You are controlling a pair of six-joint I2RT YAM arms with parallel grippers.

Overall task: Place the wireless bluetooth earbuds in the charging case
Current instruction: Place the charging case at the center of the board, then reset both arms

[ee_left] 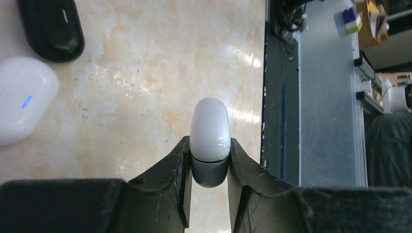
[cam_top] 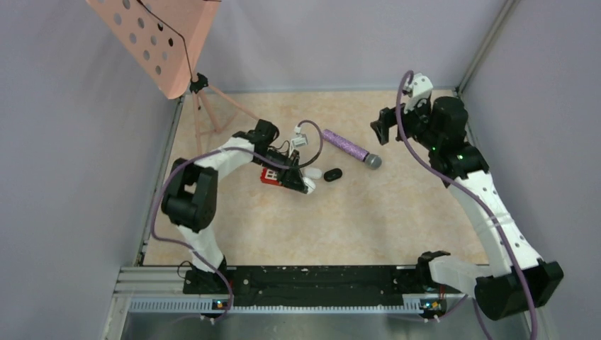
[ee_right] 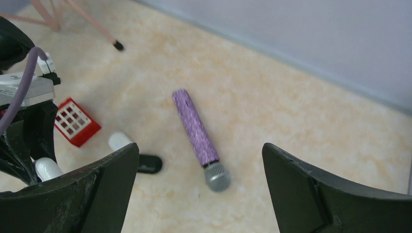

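My left gripper [ee_left: 210, 167] is shut on a glossy white oval charging case [ee_left: 210, 128], closed with a seam line, held well above the table. It also shows in the right wrist view [ee_right: 46, 169]. A second white case [ee_left: 22, 97] with a blue light and a black oval case [ee_left: 51, 26] lie on the table beside it; in the top view they are the white case [cam_top: 312, 172] and the black case [cam_top: 333, 174]. No earbuds show in any view. My right gripper [ee_right: 200, 194] is open and empty, raised at the back right [cam_top: 379, 129].
A purple microphone [cam_top: 351, 148] lies between the two arms. A red box [cam_top: 271, 176] sits under the left wrist. A pink music stand [cam_top: 159, 42] on a tripod stands at the back left. Grey walls enclose the table.
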